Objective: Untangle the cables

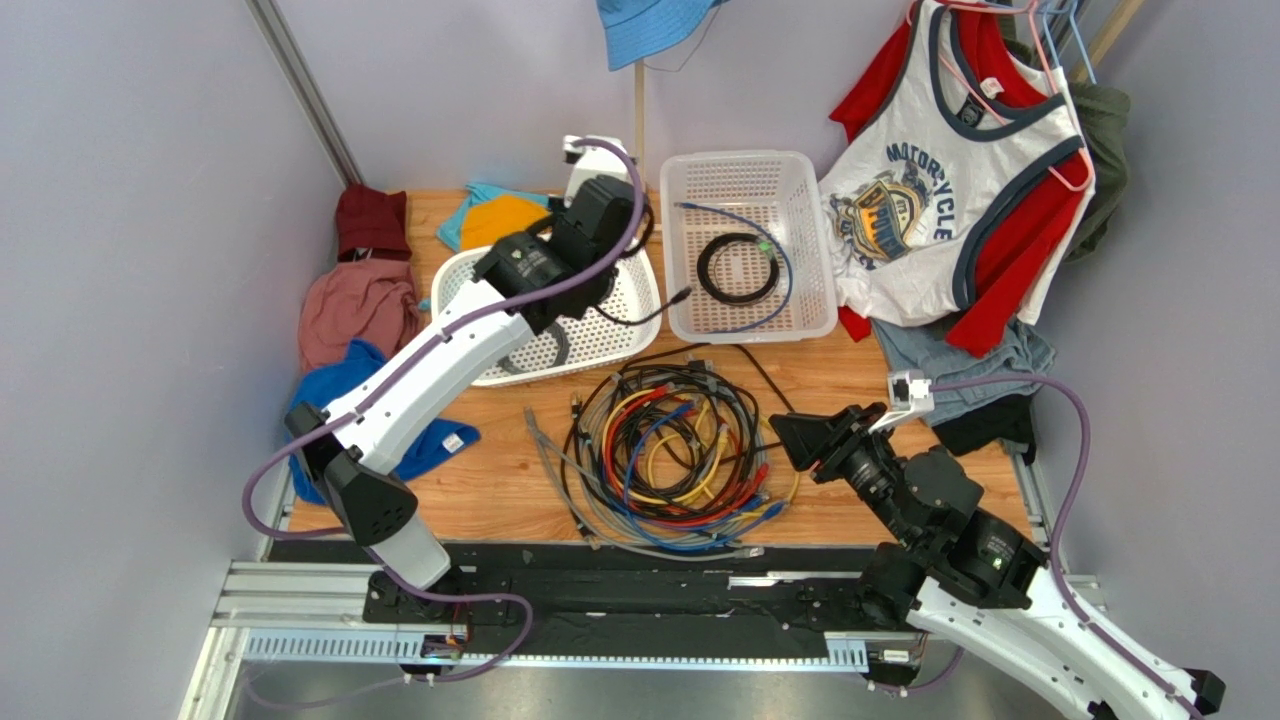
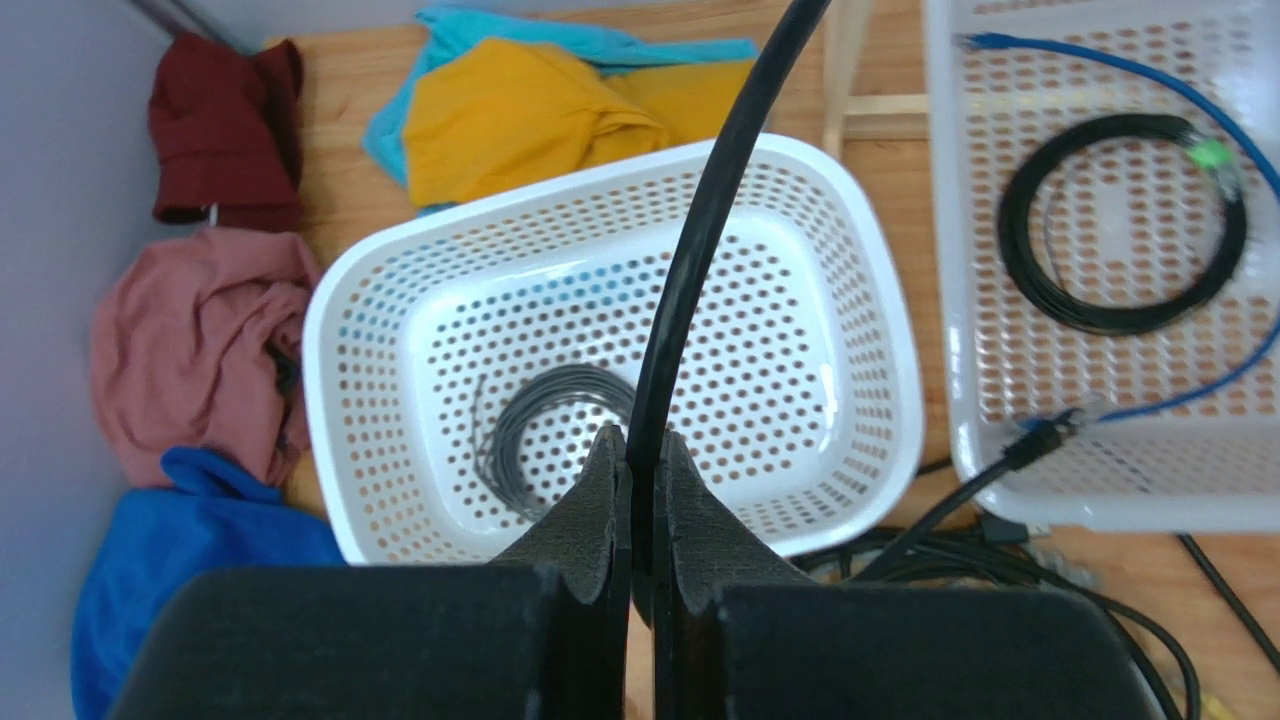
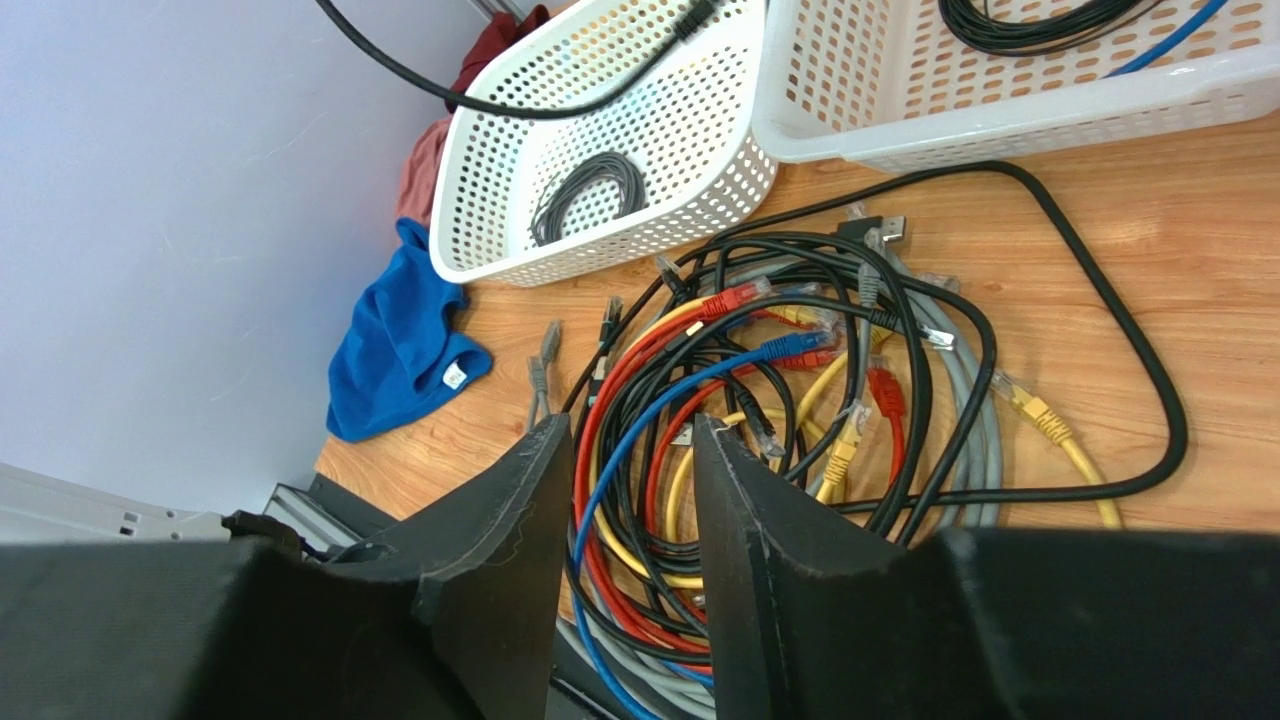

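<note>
Rounded basket (image 2: 812,345), rectangular basket (image 1: 721,177) and crumpled clothes (image 1: 358,308) on wooden table (image 1: 496,488).

There are two white baskets. The rounded basket (image 2: 842,270) holds one grey coil (image 2: 526,428). The square basket (image 1: 812,255) holds one black coil (image 1: 742,269) and one blue cable (image 2: 1097,63). One big bundle of cables (image 1: 669,450) lies by the tabletop's front edge.

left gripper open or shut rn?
Shut. In the left wrist view the left gripper pinches a black cable, no gap beside it; the cable rises above the rounded white basket.
</note>
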